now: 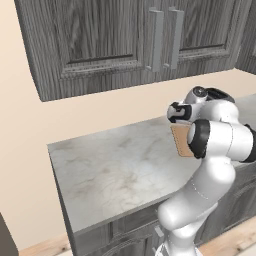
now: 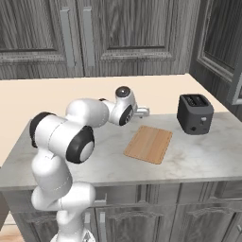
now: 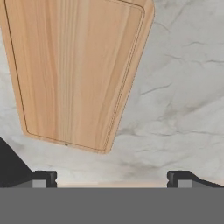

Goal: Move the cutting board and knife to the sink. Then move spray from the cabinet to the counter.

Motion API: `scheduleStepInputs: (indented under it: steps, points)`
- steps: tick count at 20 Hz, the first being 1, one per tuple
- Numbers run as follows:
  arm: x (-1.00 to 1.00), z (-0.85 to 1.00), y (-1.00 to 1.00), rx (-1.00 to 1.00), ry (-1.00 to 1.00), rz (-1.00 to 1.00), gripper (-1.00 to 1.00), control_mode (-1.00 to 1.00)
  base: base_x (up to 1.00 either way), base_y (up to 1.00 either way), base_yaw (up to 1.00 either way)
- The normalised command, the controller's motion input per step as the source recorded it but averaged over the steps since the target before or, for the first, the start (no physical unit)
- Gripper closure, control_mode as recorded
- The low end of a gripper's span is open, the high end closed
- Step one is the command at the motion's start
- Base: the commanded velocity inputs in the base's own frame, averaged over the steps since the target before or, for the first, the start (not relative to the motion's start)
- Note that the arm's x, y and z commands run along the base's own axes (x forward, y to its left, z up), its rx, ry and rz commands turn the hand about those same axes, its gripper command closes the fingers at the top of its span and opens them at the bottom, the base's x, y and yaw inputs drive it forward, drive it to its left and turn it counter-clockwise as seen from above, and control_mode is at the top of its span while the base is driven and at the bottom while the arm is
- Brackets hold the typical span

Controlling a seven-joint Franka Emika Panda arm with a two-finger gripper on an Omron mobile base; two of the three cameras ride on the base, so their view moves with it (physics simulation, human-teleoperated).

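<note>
The cutting board [image 2: 148, 143] lies flat on the counter [image 2: 203, 158], a light-brown wooden rectangle with rounded corners. In the left base view my arm covers most of the cutting board [image 1: 180, 142]. My gripper [image 3: 111, 178] hovers above the counter just off one short edge of the cutting board [image 3: 74, 70], open, with nothing between its fingertips [image 3: 43, 177]. In the right base view the hand [image 2: 141, 112] hangs behind the board's far left corner. The upper cabinet [image 1: 100, 45] has its doors shut. The knife, the sink and the spray are out of view.
A dark toaster [image 2: 194, 113] stands on the counter to the right of the board, near the wall. Silver bar handles [image 1: 162, 40] hang on the cabinet doors. The counter [image 1: 110, 165] ends at a left edge beside the beige wall.
</note>
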Motion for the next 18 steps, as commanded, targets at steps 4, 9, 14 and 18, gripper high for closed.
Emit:
scheduleStepInputs:
  steps: [4, 9, 14, 18]
  points:
    - [0.06, -0.31, 0.00, -0.06, 0.05, 0.00, -1.00, -1.00, 0.00, 0.00, 0.00]
    - [0.02, -0.35, 0.00, -0.07, 0.03, 0.00, -1.00, -1.00, 0.00, 0.00, 0.00]
    - [0.08, -0.26, 0.00, -0.03, 0.01, 0.00, -1.00, -1.00, 0.00, 0.00, 0.00]
    - [0.05, -0.19, 0.00, 0.00, 0.00, 0.00, -1.00, -1.00, 0.00, 0.00, 0.00]
